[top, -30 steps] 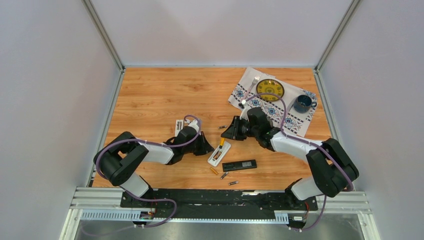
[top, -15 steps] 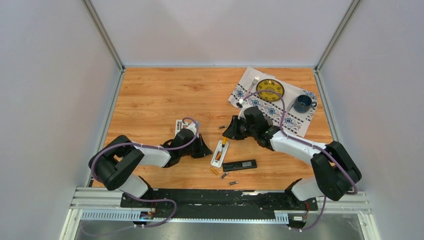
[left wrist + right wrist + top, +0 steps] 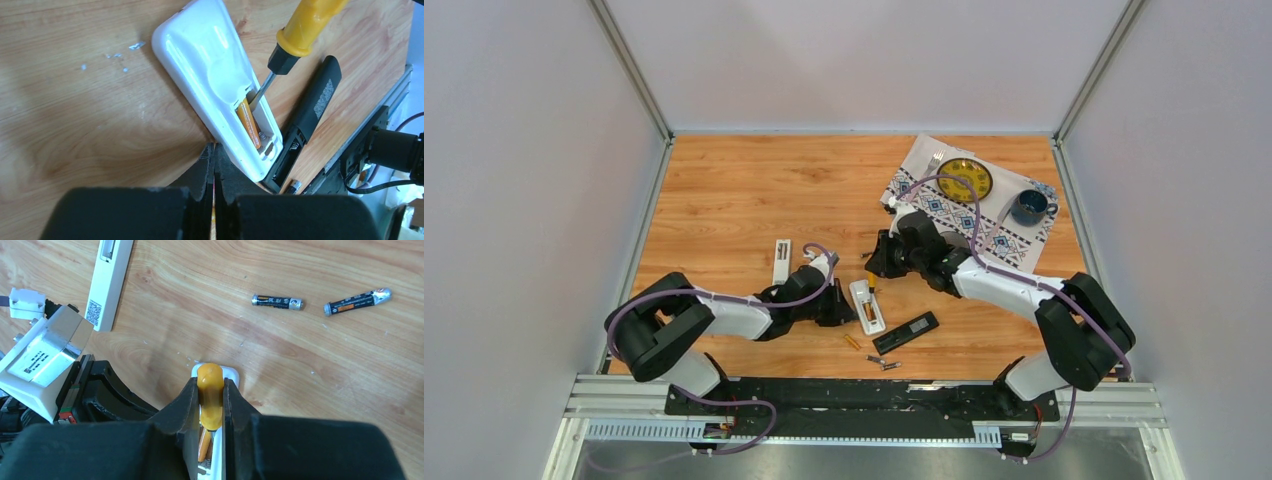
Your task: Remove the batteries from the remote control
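The white remote control (image 3: 868, 307) lies open-backed at the table's middle, with one golden-orange battery (image 3: 248, 123) in its compartment. My right gripper (image 3: 210, 388) is shut on the yellow handle of a screwdriver (image 3: 304, 26), whose tip sits in the compartment beside that battery. My left gripper (image 3: 215, 151) is shut and empty, its tips pressed against the remote's long edge. An open black remote (image 3: 905, 332) lies just right of the white one. Loose batteries lie on the wood: an orange battery (image 3: 852, 342) and dark batteries (image 3: 884, 363) near the front, and two dark batteries (image 3: 277, 301) beyond the white remote.
A second open white remote lies behind my left arm. At the back right a patterned placemat (image 3: 1014, 242) carries a yellow plate (image 3: 964, 179), a fork and a blue cup (image 3: 1029, 207). Grey walls close in the table's left, right and back.
The white remote has swung round, its far end now pointing left. My left gripper has moved toward the front, against it. The black remote has turned, and my right gripper has turned slightly.
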You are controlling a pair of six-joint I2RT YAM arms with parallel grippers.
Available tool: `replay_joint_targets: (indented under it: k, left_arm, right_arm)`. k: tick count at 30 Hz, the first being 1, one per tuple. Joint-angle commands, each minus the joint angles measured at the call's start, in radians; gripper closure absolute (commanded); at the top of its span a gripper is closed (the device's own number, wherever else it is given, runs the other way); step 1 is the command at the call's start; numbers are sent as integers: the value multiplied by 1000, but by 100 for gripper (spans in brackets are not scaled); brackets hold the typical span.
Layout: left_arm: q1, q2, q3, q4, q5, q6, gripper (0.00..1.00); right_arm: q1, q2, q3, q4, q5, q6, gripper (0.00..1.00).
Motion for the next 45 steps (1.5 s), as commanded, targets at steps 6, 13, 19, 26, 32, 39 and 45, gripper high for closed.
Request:
replay_joint_targets:
  k: [6, 13, 19, 26, 32, 39, 45]
  left_arm:
    - [-30, 88, 32, 76, 18, -31, 100]
    - [-37, 89, 24, 76, -6, -38, 100]
    - [-39, 99, 25, 45, -28, -41, 100]
    - [-39, 132, 47, 48, -26, -50, 100]
    - [-39, 154, 58, 45, -26, -51, 100]
    - [-39, 155, 59, 39, -29, -47, 100]
    - [-39, 162, 68, 36, -22, -43, 100]
  right_arm:
    - [24, -24, 22, 87, -34, -48, 100]
    - [21, 3, 58, 28, -80, -47, 100]
    - [-3, -42, -30, -13, -48, 8, 100]
    - [-69, -82, -131, 80, -122, 79, 100]
    - [-91, -89, -178, 182, -146, 125, 100]
    - [-91, -133, -166, 162, -15, 96, 100]
    - [-66, -170, -162, 157, 145, 63, 100]
